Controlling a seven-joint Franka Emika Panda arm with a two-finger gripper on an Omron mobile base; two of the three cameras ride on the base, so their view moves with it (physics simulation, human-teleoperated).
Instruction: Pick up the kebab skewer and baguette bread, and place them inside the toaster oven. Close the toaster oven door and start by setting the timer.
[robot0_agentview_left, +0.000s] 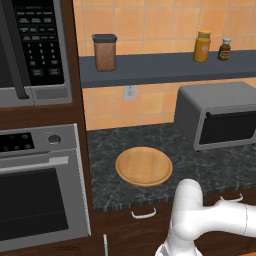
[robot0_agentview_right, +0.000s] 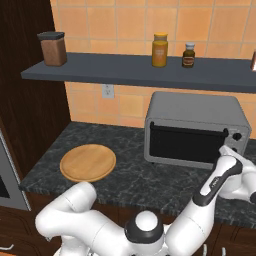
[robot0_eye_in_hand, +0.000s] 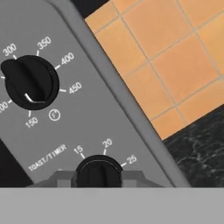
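1. The gripper is seen in the hand view clenched on the timer knob, a dark finger tip at either side of the black dial.
2. The knob sits under the label "TOAST/TIMER", with the marks 15, 20 and 25 arched over it.
3. A second black dial, the temperature knob, is found further along the same grey panel, ringed by figures from 150 to 450.
4. In the right base view the hand is held against the right end of the toaster oven, where the two small knobs are set.
5. The toaster oven door is shut, its dark glass upright and its thin bar handle along the upper edge.
6. The kebab skewer and the baguette bread cannot be made out through the dark glass.
7. The oven stands on the dark speckled counter, against the orange tiled wall.
8. A round wooden board lies bare on the counter, well apart from the oven, to its left.
9. On the grey shelf above are placed a brown canister, a yellow jar and a small dark bottle.
10. A microwave and a built-in oven are seen at the far left of the left base view.
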